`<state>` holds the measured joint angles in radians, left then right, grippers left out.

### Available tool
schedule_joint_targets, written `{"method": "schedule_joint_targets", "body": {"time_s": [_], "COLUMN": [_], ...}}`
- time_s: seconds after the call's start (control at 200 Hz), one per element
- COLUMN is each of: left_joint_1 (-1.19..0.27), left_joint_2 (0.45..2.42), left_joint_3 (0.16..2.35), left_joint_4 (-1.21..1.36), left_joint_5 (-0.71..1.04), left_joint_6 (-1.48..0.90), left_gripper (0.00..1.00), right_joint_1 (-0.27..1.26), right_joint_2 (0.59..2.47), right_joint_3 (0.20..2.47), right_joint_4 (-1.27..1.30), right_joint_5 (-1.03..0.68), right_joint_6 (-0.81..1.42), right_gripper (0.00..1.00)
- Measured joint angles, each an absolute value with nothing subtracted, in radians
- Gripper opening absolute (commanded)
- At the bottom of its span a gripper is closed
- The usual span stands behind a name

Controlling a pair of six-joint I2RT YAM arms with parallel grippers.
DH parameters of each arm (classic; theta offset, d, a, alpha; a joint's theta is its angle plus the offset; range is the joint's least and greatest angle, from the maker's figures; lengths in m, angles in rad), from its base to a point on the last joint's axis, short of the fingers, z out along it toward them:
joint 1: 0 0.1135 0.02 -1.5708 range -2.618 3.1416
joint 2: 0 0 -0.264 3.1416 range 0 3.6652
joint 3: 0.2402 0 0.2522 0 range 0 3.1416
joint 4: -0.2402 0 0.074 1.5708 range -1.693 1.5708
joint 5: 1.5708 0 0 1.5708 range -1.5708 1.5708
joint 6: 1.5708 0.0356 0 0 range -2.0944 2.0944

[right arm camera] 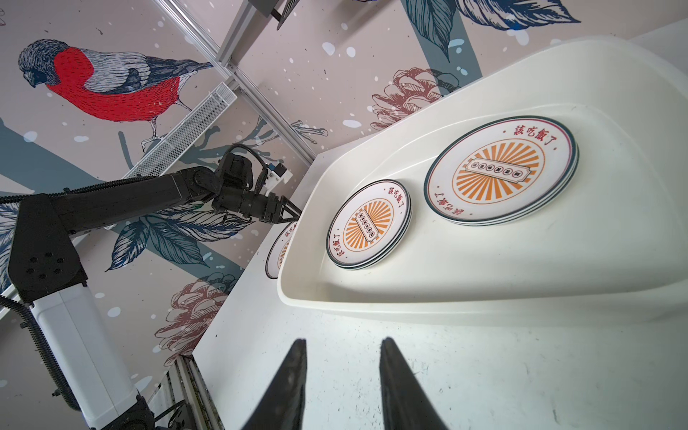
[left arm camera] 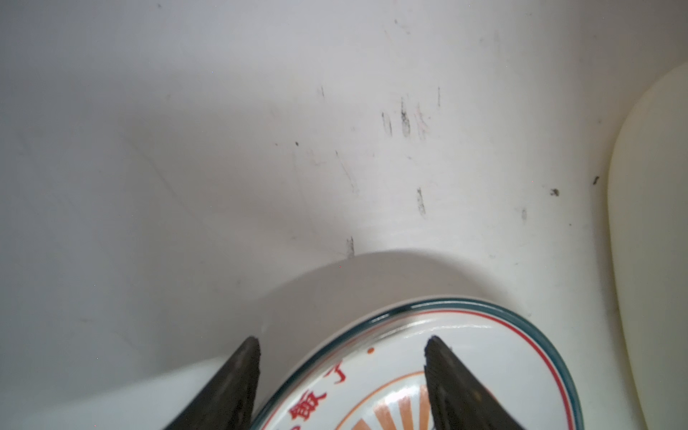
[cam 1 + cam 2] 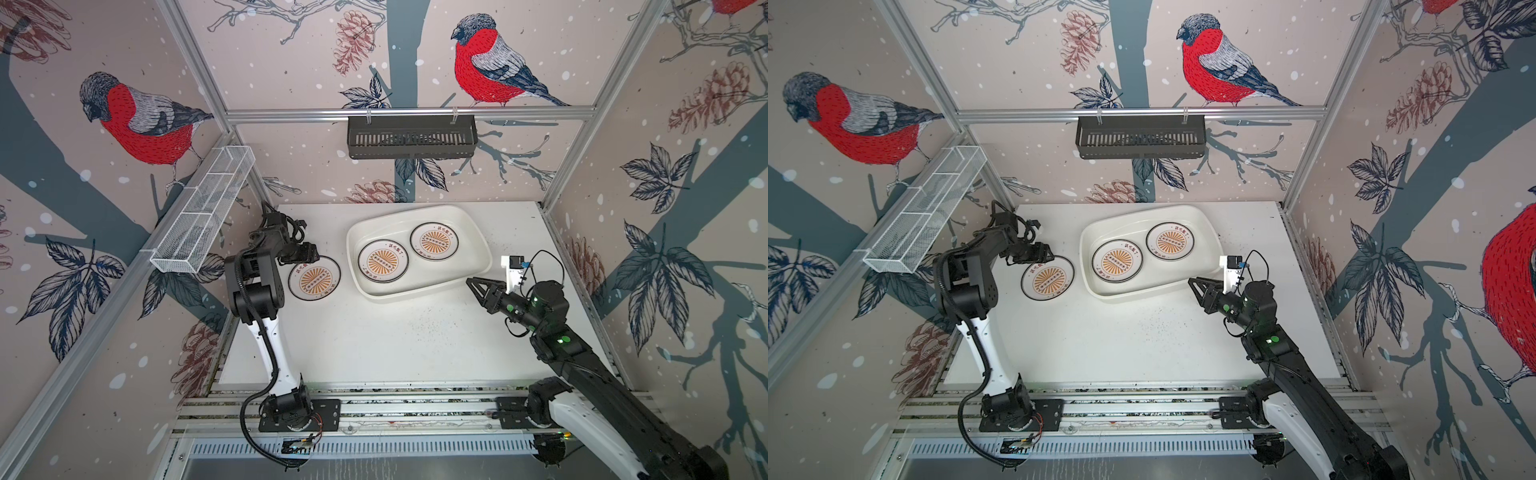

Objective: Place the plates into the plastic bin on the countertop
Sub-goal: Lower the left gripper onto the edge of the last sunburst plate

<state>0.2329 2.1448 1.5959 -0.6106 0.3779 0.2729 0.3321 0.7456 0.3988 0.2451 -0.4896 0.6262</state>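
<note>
Left gripper [image 2: 342,338], jaws apart, straddles the twelve-o'clock rim of the sunburst plate [image 3: 314,277]; plastic bin [image 3: 453,272] lies at its three o'clock; right gripper [image 1: 343,340] gapes empty.

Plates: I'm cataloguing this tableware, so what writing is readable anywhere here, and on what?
"該吃飯了": red, along the edge of the round white orange-sunburst plate in the cream plastic bin, nearer the right arm.
"該吃飯了": likewise on the bin plate nearer the left arm.
"飯了": visible part on the countertop plate.
Centre banners: too small to read.
</note>
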Motion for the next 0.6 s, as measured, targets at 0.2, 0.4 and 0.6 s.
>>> {"method": "schedule_joint_targets", "body": {"time_s": [0.2,0.4,0.6], "left_joint_1": [0.236,0.246,0.253], "left_joint_2": [2.122,2.087,2.045], "left_joint_3": [1.545,1.492,1.433], "left_joint_4": [-0.624,-0.635,-0.647], "left_joint_5": [0.405,0.448,0.498], "left_joint_6": [0.306,0.324,0.347], "left_gripper": [0.69,0.69,0.69], "right_joint_1": [0.332,0.332,0.332], "right_joint_2": [0.745,0.741,0.740], "right_joint_3": [0.398,0.398,0.398], "right_joint_4": [0.249,0.263,0.266], "right_joint_5": [-0.493,-0.497,-0.501], "right_joint_6": [0.630,0.630,0.634], "right_gripper": [0.35,0.34,0.34]}}
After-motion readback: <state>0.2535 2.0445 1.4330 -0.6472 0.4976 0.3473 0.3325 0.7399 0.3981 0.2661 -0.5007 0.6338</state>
